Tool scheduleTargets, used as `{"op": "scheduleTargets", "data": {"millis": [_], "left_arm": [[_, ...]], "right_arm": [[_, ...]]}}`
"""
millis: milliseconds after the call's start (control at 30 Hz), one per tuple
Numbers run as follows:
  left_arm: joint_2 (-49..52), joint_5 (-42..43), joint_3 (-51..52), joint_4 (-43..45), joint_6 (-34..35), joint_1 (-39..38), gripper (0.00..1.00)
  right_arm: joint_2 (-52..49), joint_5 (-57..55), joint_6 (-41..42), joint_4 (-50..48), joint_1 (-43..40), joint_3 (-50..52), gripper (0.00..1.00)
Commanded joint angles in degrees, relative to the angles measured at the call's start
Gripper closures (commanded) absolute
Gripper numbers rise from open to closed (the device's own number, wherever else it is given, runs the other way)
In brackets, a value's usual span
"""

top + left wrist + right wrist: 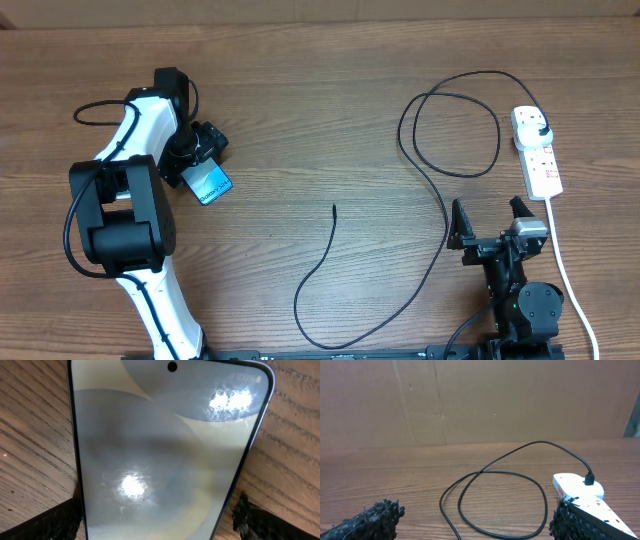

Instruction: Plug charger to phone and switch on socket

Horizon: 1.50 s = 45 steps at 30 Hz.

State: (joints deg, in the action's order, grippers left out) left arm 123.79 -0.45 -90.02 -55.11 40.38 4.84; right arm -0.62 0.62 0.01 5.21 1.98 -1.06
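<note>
Phone (160, 450) rigid, glossy, likely slippery; take by long edges. Left gripper (157, 520) spread wide astride phone, not clamping. Right gripper (489, 212) released, empty, well apart from phone.

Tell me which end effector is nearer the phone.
Left. The left end effector is over the phone, fingers flanking it; the right end effector is far across the table, near the socket.
</note>
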Motion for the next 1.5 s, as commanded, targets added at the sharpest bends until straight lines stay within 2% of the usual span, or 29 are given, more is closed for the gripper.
{"op": "scheduleTargets", "data": {"millis": [0,1300,1467], "left_arm": [[1.4,0.24,0.72,-0.48,0.98,-0.48,0.0],[1.4,0.26,0.72,-0.5,0.98,-0.48,0.01],[1.4,0.24,0.72,-0.5,0.98,-0.48,0.04]], "right_arm": [[0.46,-0.57,-0.11,-0.37,0.31,0.61,0.0],[0.46,-0.57,-0.11,-0.37,0.31,0.61,0.0],[0.46,-0.57,-0.11,-0.37,0.31,0.61,0.0]]}}
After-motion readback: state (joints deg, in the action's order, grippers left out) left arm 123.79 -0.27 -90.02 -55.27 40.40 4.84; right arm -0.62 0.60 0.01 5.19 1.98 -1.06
